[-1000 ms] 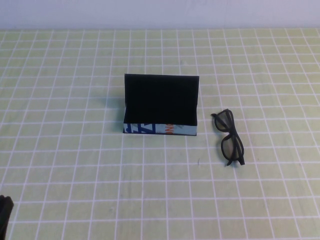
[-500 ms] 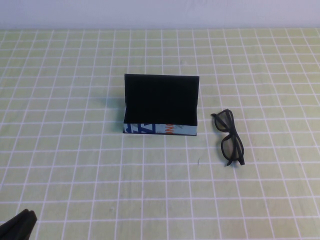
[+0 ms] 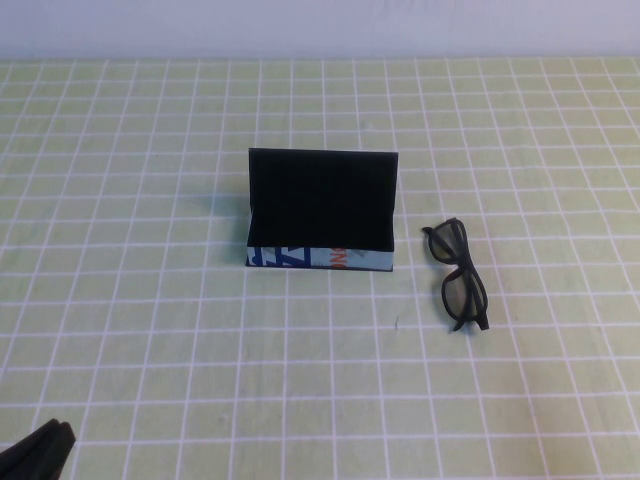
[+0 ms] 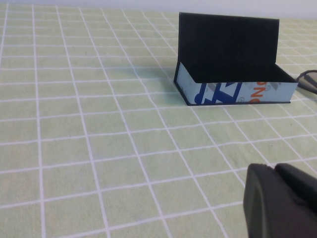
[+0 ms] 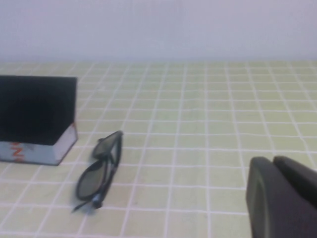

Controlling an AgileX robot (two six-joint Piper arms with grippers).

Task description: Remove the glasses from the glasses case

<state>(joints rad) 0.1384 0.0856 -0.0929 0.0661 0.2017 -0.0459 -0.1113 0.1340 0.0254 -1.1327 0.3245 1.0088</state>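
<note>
Since the glasses (image 3: 458,275) already lie on the table (image 3: 150,300) just right of the open glasses case (image 3: 322,212), I park both hands low: left hand (image 3: 38,450), right hand (image 5: 282,198), both shut on nothing.

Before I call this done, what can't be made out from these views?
- Left gripper: cut off by the high view's near-left corner.
- Right gripper: absent from high view; cropped in right wrist view.
- Open black hinged glasses case: floor hidden by its front wall.
- Black thick-framed glasses: folded arms unclear.
</note>
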